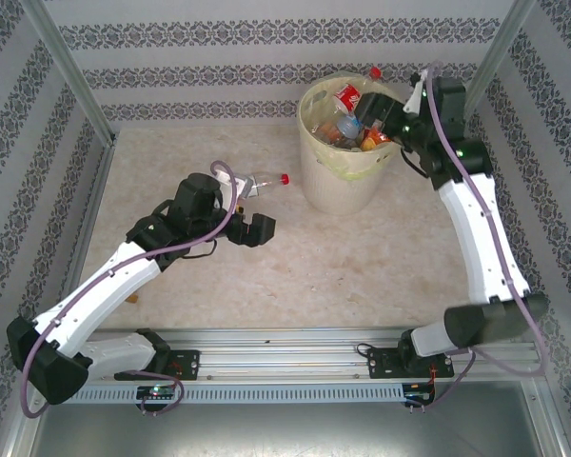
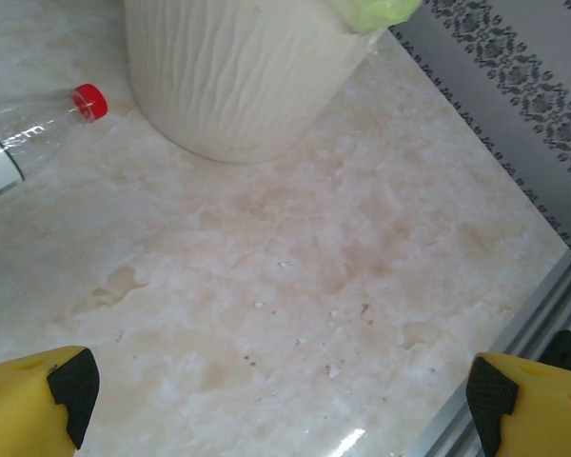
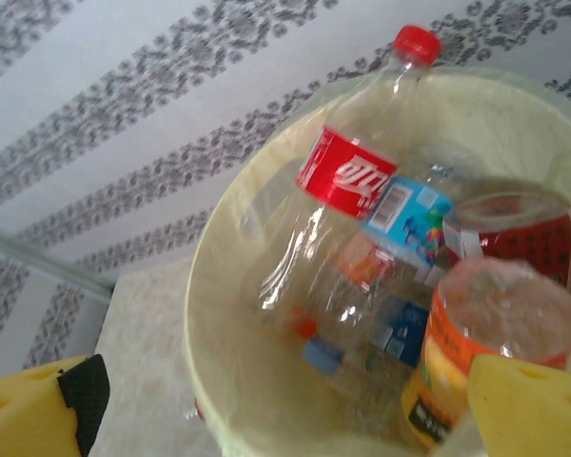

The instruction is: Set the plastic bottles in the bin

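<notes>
The plastic bottles [image 3: 347, 176] lay heaped in the bin [image 1: 338, 186] at the frame's upper centre, one red-capped bottle [image 1: 265, 181] lay on the table [image 1: 362, 267] just left of it, and with your left pincer [image 1: 257, 230] and right pincer [image 1: 407, 112] both gaping empty, a hasty grab could have rolled it away.

Open tabletop [image 1: 362, 257] before the bin [image 1: 338, 183]

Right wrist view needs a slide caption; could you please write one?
Open right hand over the bin, plastic bottles piled inside, red-labelled one uppermost.
</notes>
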`<state>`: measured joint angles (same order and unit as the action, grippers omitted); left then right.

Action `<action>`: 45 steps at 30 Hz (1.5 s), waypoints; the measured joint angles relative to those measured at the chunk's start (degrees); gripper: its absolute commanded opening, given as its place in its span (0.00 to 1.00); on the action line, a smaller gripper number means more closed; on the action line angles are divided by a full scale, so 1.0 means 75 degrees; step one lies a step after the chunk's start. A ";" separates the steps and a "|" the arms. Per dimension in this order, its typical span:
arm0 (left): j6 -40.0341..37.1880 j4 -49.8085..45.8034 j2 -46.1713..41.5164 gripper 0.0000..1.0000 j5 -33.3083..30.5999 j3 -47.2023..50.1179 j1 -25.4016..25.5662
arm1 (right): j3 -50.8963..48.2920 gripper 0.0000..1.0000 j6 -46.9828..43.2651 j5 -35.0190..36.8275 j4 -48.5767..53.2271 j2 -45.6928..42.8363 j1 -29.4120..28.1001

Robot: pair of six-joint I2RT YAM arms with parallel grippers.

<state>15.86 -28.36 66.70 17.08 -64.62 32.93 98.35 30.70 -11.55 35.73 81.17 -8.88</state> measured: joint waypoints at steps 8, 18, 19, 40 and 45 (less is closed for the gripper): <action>-0.0612 -0.0597 0.0941 1.00 0.0280 -0.0627 -0.0848 | -0.2034 0.98 -0.0589 -0.1008 -0.0012 -0.2244 -0.0201; -0.1751 -0.1495 0.3075 1.00 0.0195 -0.2588 -0.1262 | -0.3984 0.98 -0.0746 -0.1676 0.0458 -0.3552 -0.0251; -0.1886 -0.1553 0.3281 1.00 0.0169 -0.2766 -0.1306 | -0.4121 0.98 -0.0743 -0.1679 0.0475 -0.3611 -0.0251; -0.3955 -0.1533 0.6554 1.00 -0.1326 -0.4313 -0.2107 | -0.5467 0.98 -0.0052 -0.2119 0.0256 -0.4392 -0.0303; -0.4234 -0.1536 0.7137 1.00 -0.1466 -0.4852 -0.2107 | -0.5493 0.98 0.0035 -0.2116 0.0280 -0.4505 -0.0338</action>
<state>-15.90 -39.88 120.22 6.09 -101.01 17.12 57.14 30.96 -27.42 37.82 47.37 -11.42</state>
